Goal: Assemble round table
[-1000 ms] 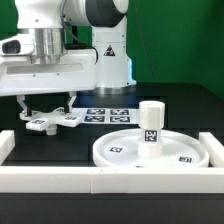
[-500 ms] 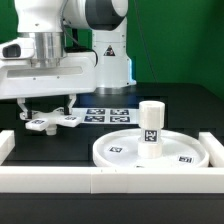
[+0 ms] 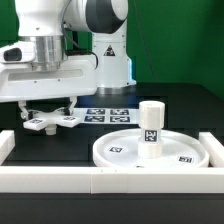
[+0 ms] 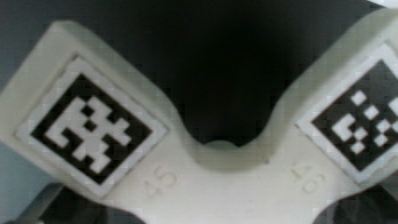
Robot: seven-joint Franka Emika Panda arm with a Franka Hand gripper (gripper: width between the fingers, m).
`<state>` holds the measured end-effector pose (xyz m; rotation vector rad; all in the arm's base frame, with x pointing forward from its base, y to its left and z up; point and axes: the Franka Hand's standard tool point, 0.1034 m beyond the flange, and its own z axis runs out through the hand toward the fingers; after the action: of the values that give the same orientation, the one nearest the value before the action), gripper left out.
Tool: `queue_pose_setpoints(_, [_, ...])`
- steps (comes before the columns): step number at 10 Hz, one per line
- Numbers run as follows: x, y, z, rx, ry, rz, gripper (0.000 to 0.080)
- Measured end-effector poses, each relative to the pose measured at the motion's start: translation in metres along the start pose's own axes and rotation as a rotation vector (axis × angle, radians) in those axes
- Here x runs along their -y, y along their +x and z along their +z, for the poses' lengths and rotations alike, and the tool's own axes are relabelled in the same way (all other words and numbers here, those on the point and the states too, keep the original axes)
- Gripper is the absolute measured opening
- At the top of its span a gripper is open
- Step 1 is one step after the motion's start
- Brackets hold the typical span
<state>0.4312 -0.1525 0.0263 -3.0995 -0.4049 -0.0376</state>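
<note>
End effector (image 3: 46, 108) released, fingers spread, lowered around cross-shaped base (image 3: 50, 122). Base lies flat on black worktop (image 3: 60, 145), twd far edge, ext. view's left. Wrist view: two base arms form a V, smooth white plastic w/ b/w square tags. Rimmed round disc (image 3: 130, 160) sits nr front edge. Short cyl. leg (image 3: 151, 125) stands upright on it.

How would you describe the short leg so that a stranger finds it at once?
Find the large round disc lying just behind the long white rail at the front. A short white cylinder leg stands upright on it, toward the exterior view's right. It is the only upright part; the cross-shaped base and the marker board are flat.
</note>
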Motion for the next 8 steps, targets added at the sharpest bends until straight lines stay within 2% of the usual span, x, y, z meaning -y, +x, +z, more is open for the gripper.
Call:
queue_pose_setpoints(1, [-0.001, 0.0, 0.0, 0.0, 0.0, 0.0, 0.0649])
queue_pose_setpoints(2, [-0.001, 0.0, 0.0, 0.0, 0.0, 0.0, 0.0525])
queue_pose_setpoints(3, [-0.001, 0.0, 0.0, 0.0, -0.001, 0.001, 0.0439])
queue_pose_setpoints(6, [0.003, 0.005, -0.002, -0.003, 0.001, -0.002, 0.0439])
queue_pose_setpoints(7, [0.01, 0.011, -0.006, -0.009, 0.003, 0.001, 0.0439])
queue_pose_setpoints(8, [0.024, 0.02, -0.013, -0.022, 0.004, 0.028, 0.0439])
